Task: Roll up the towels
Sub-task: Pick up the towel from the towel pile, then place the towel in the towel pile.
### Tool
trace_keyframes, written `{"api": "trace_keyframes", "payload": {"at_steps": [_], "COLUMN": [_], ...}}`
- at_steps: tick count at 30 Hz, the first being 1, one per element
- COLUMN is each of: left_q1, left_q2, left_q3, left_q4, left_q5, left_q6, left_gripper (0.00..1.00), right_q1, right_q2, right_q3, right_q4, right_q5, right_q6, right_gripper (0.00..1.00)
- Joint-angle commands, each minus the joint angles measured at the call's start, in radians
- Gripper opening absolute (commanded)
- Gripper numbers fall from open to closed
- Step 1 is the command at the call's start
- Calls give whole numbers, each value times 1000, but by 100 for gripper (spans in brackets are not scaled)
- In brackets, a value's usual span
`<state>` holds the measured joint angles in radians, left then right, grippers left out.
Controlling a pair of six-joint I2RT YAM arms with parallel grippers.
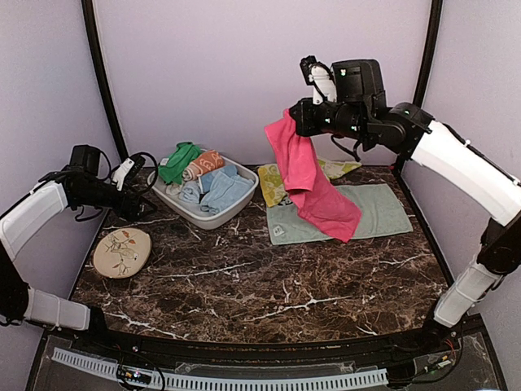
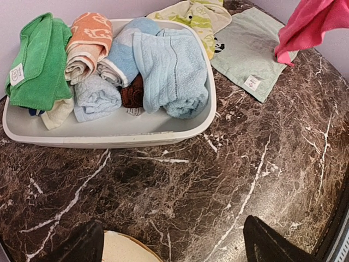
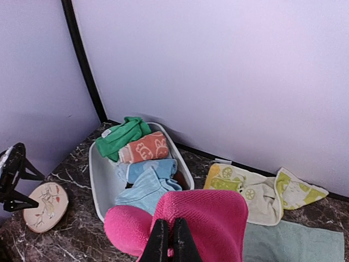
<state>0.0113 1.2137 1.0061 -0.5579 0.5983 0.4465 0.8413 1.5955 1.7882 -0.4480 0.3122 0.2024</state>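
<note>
Closest to us, in the right wrist view, the right tool (image 3: 168, 225) has its two fingers pressed together on a bunched fold of the pink towel (image 3: 207, 215), so we read it as gripping that cloth. From above, the towel hangs from the raised tool over the back right of the counter (image 1: 244, 293). Its lower end reaches down in front of the mint towel (image 1: 383, 210), which lies flat there, and we cannot tell whether the two touch. The yellow-lime towel (image 1: 275, 186) lies crumpled just behind the mint one, by the back wall. Our left tool (image 2: 174, 248) stands wide and empty, low at the left. It is near the gray bin (image 1: 186, 213) of rolled cloths (image 2: 136, 60), with a small plate (image 1: 122, 251) just beside it.

We judge the step in hand to be fetching the pink towel for laying out, and no rolling of it has begun. The next move calls for carrying it to the bare middle of the counter and lowering it so it spreads lengthwise rather than heaping. The left tool would likely need to take the free end and draw it straight, so that one short edge lies ready to roll.
</note>
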Motion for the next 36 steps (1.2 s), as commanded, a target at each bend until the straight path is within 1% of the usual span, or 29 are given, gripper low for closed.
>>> {"api": "trace_keyframes", "payload": {"at_steps": [1,3,7,9,11,14,17,18,21,22,23,26,28,29,33,35,36], "left_q1": [4,4,3,2,-6,-42,-124,-156,-242,-268,-294,-404,-473,-533,-687,-730,-739], "left_q2": [-41,-45,-50,-52,-52,-48,-36,-31,-10,2,17,75,104,124,201,247,266], "left_q3": [28,30,39,40,38,35,29,23,10,9,10,6,-2,-9,-50,-71,-79], "left_q4": [-44,-48,-56,-56,-52,-52,-53,-52,-48,-51,-57,-67,-73,-72,-58,-45,-37], "left_q5": [91,111,173,202,216,206,153,89,28,13,-8,-83,-147,-180,-289,-344,-360], "left_q6": [33,34,28,28,27,35,55,65,90,97,107,150,183,199,266,314,334], "left_gripper": [92,92,93,93,94,94,94,94,94,94,94,94,94,94,92,89,87], "right_q1": [48,66,97,97,99,92,44,27,9,4,1,-9,-9,-11,-27,-39,-46], "right_q2": [7,16,44,31,8,-68,-131,-157,-256,-285,-311,-377,-402,-407,-389,-372,-369], "right_q3": [88,157,292,296,252,134,-28,-107,-379,-505,-590,-784,-849,-862,-861,-845,-840], "right_q4": [35,39,28,41,69,60,1,-7,-16,-16,-19,-14,-21,-36,-125,-176,-193], "right_q5": [-92,-134,-159,-170,-160,-77,-26,-30,3,14,27,39,62,79,143,179,193], "right_q6": [26,36,54,76,92,101,171,201,272,298,332,423,452,463,481,485,484], "right_gripper": [0,0,0,0,0,0,0,0,0,0,0,0,0,0,1,4,10]}}
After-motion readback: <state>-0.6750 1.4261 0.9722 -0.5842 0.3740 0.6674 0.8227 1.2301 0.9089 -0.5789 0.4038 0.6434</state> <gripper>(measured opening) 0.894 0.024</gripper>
